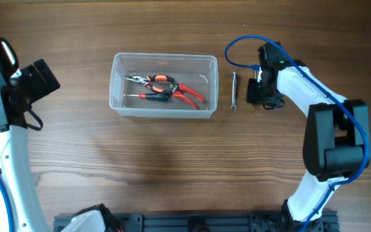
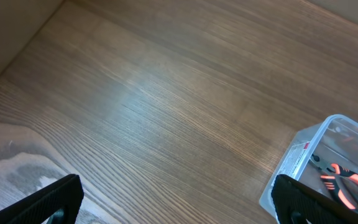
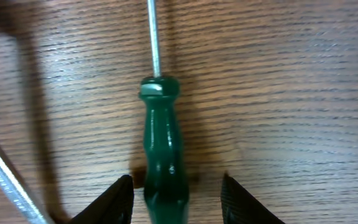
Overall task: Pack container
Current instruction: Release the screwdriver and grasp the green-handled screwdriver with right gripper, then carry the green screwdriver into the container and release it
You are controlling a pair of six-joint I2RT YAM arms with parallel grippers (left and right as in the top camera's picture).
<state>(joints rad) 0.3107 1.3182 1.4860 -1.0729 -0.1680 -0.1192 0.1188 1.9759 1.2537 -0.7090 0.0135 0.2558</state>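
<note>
The clear plastic container (image 1: 116, 103) stands at the middle of the wooden table and holds orange-handled pliers (image 1: 184, 91) and a small black-and-red tool (image 1: 154, 96). Its corner also shows in the left wrist view (image 2: 297, 155). A green-handled screwdriver (image 3: 162, 149) lies on the table to the container's right. My right gripper (image 3: 176, 199) is open, low over it, with one finger on each side of the handle and gaps between. In the overhead view the right gripper (image 1: 263, 95) hides the screwdriver. My left gripper (image 2: 179, 202) is open and empty, above bare table left of the container.
A slim silver metal tool (image 1: 234, 90) lies on the table between the container and my right gripper; it also shows in the right wrist view (image 3: 5, 180). A blue cable (image 1: 237, 45) loops off the right arm. A dark rail (image 1: 192, 222) runs along the front edge.
</note>
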